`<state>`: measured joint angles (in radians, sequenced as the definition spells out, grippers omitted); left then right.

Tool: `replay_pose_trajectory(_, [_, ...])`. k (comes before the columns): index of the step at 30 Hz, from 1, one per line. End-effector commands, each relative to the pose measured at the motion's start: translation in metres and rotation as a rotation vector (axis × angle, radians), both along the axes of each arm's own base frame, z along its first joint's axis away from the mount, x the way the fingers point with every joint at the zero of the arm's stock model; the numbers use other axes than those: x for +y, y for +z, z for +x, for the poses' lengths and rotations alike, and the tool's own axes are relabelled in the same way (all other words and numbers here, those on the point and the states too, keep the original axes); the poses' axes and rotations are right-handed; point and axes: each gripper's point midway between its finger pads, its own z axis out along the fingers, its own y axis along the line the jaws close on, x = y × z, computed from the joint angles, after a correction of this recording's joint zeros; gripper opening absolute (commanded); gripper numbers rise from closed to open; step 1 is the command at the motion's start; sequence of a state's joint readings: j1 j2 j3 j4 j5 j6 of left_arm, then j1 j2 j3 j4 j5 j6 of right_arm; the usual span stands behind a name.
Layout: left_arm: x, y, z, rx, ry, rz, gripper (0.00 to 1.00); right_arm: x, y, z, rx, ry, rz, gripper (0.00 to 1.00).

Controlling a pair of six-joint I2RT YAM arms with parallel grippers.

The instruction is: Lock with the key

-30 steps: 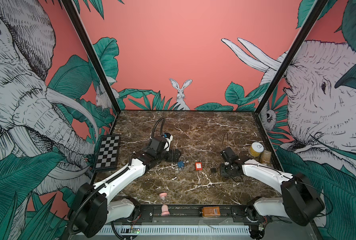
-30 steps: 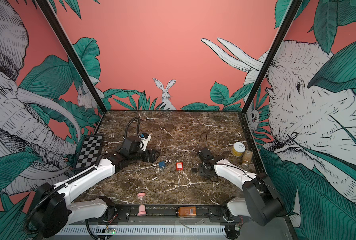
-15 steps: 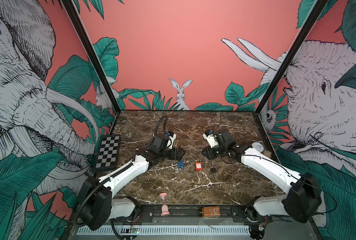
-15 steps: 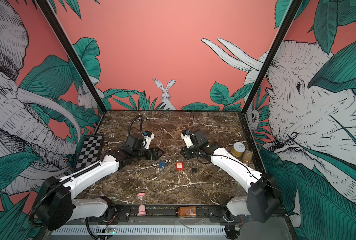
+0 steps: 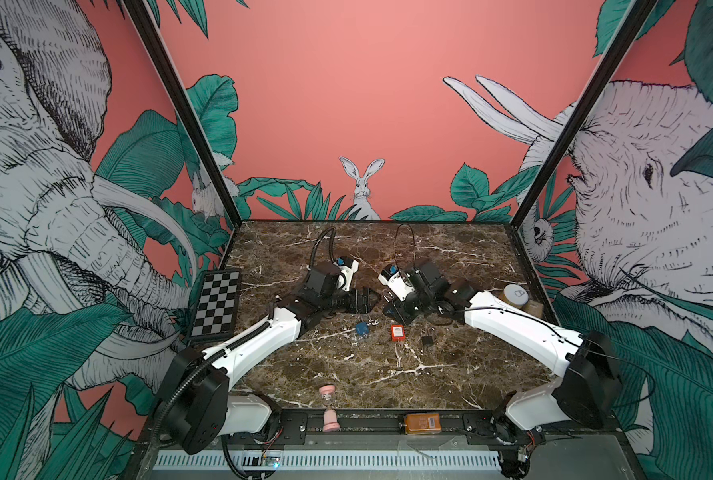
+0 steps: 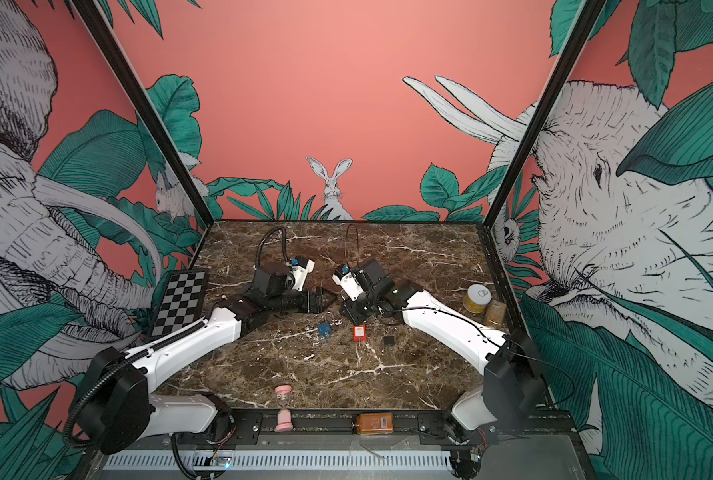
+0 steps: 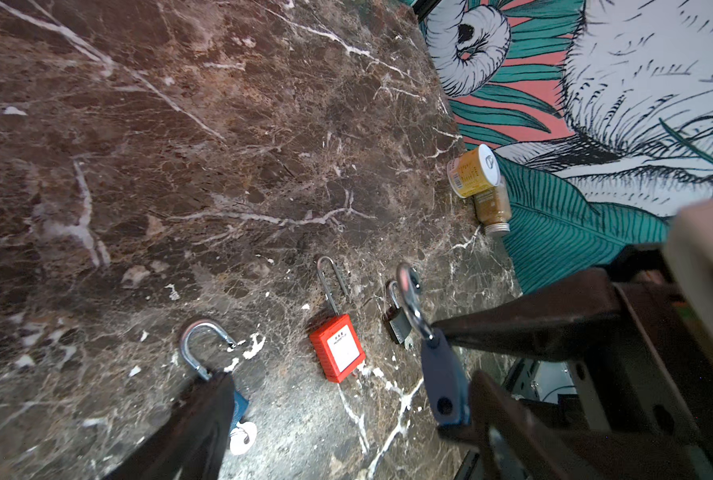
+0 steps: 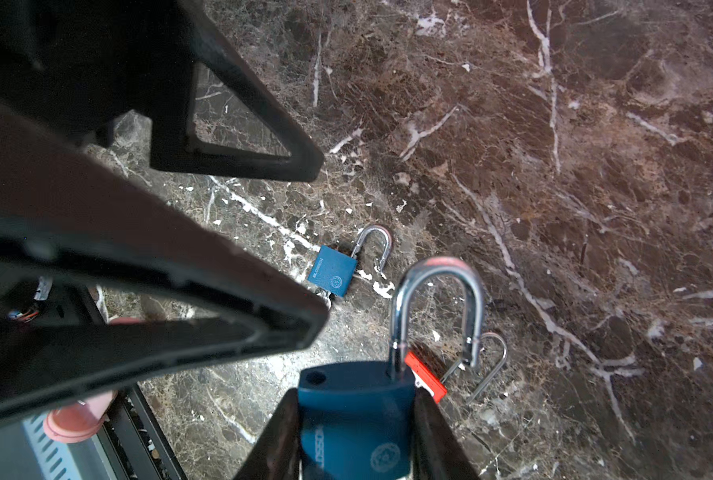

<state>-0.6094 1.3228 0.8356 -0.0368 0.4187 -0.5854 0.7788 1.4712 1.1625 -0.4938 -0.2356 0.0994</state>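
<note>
right claw (image 8: 354, 440) grips a blue padlock (image 8: 356, 399), shackle open; left claw (image 5: 373, 300) gapes wide, empty, facing it.

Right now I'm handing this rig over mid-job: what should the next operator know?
Left gripper: open, empty, facing the right one above the table.
Right gripper: shut on the dark blue padlock, whose shackle is open.
On the marble: a second blue padlock, shackle open, with a silvery key at its base; a red padlock; a small dark padlock.
Done: one padlock is lifted.
Left: close the shackle, then lock.
</note>
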Motion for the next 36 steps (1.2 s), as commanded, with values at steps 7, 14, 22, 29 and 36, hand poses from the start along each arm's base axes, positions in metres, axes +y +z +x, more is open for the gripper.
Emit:
replay_pose_trajectory(7, [-0.015, 0.020, 0.001, 0.004, -0.029, -0.097, 0.79, 0.016, 0.012, 0.001, -0.072, 0.034, -0.007, 0.32])
replay_pose_trajectory(14, [-0.021, 0.016, 0.002, 0.032, -0.038, -0.118, 0.64, 0.024, 0.014, 0.000, -0.081, 0.045, 0.004, 0.32])
replay_pose_trajectory(22, [-0.025, 0.011, 0.002, 0.056, -0.047, -0.127, 0.45, 0.028, 0.017, 0.000, -0.095, 0.051, 0.013, 0.32])
replay_pose_trajectory(29, [-0.028, 0.009, 0.001, 0.067, -0.062, -0.138, 0.36, 0.030, 0.018, 0.000, -0.105, 0.057, 0.020, 0.32])
replay_pose_trajectory(36, [-0.031, 0.008, 0.001, 0.075, -0.067, -0.145, 0.24, 0.033, 0.021, -0.001, -0.114, 0.062, 0.029, 0.32])
